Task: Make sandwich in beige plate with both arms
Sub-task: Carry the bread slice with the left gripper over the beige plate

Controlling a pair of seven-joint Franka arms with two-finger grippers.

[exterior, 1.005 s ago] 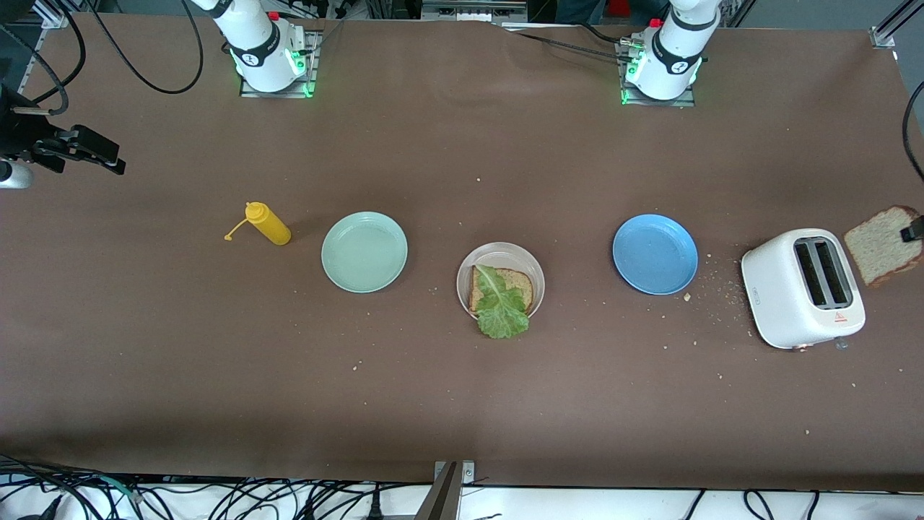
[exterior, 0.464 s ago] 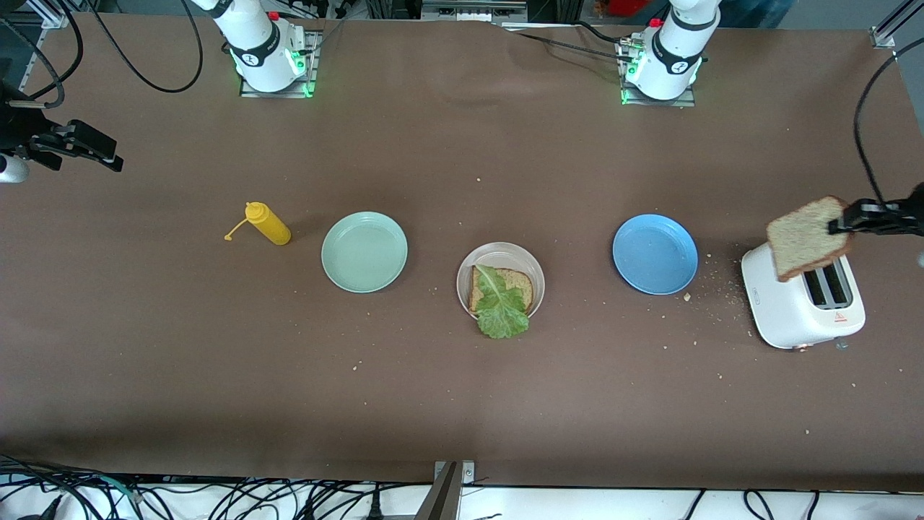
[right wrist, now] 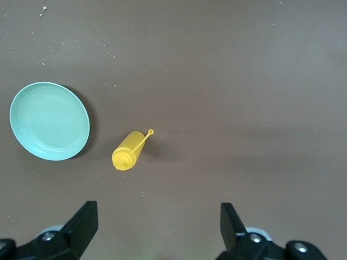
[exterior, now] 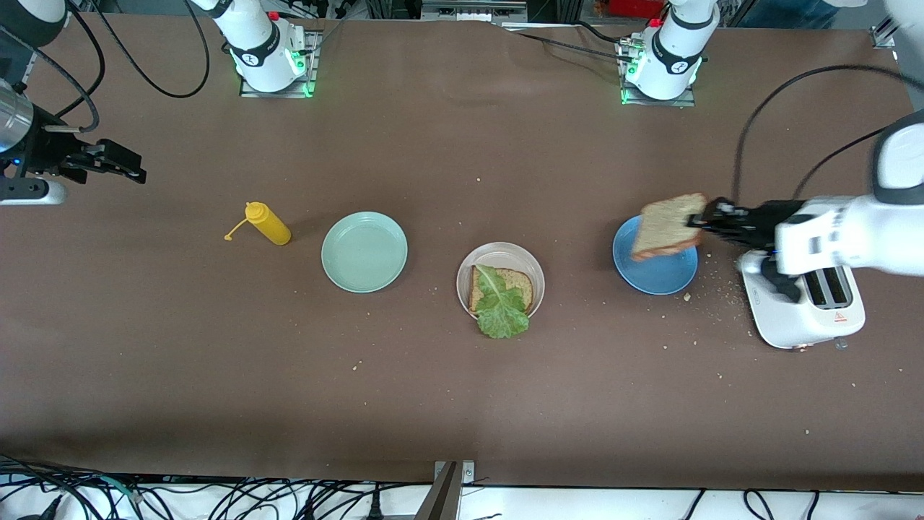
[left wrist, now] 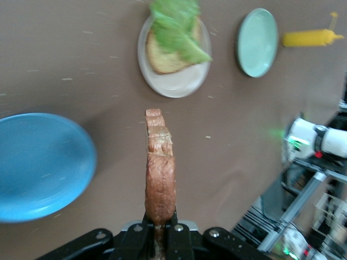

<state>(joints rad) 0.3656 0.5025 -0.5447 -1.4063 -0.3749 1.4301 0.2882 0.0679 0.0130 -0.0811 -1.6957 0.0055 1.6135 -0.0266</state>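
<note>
At frame right, the left gripper (exterior: 704, 219) pinches a bread slice (exterior: 668, 226) by one edge over the blue plate (exterior: 655, 269), risking a slip short of the beige plate (exterior: 500, 255) at centre, while the right gripper (exterior: 133, 172) waits spread wide.

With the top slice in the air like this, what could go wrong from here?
The left claw pinches the bread slice only by one edge, over the blue plate; it might tear or slip. The lettuce overhangs the beige plate, so an off-centre placement could push it off.
</note>
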